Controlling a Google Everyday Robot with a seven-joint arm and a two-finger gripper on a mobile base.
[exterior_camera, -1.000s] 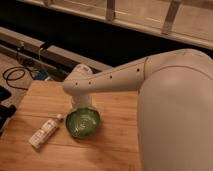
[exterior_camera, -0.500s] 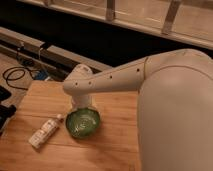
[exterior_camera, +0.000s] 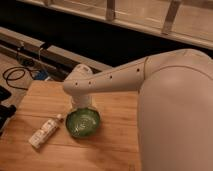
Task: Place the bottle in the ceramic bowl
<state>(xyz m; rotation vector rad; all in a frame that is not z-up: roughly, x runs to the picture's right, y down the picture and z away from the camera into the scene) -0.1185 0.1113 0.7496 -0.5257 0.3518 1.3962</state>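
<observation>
1. Task objects: the small slim cream-white plastic bottle is lying on its side on the light wooden tabletop, just left of the small round glossy green ceramic bowl. Its narrow cap is pointing towards the bowl, near the rim but apparently not touching it. The bowl is sitting empty.
2. Risk, approach: the two-finger gripper is hanging over the bowl's far edge, not over the bottle. A straight descent from here is likely to be striking the dark rim and shoving the bowl across the wood.
3. Risk, grasp: the bottle is slim, round and lying at a slant. Jaws closing off its middle, or along its length, are likely to be rolling it or squeezing it out towards the table's left edge.
4. Risk, placement: the bottle is looking about as long as the bowl is wide. Released level, it may be bridging the rim and tipping back out.
5. Arm pose: the thick white arm is reaching from the bulky body at right, leftwards and slightly downwards across the table. The wrist is bending down at its end, so the gripper is pointing at the bowl's far rim.
6. Gripper state: the gripper is released, its jaws spread wide and grasping nothing.
</observation>
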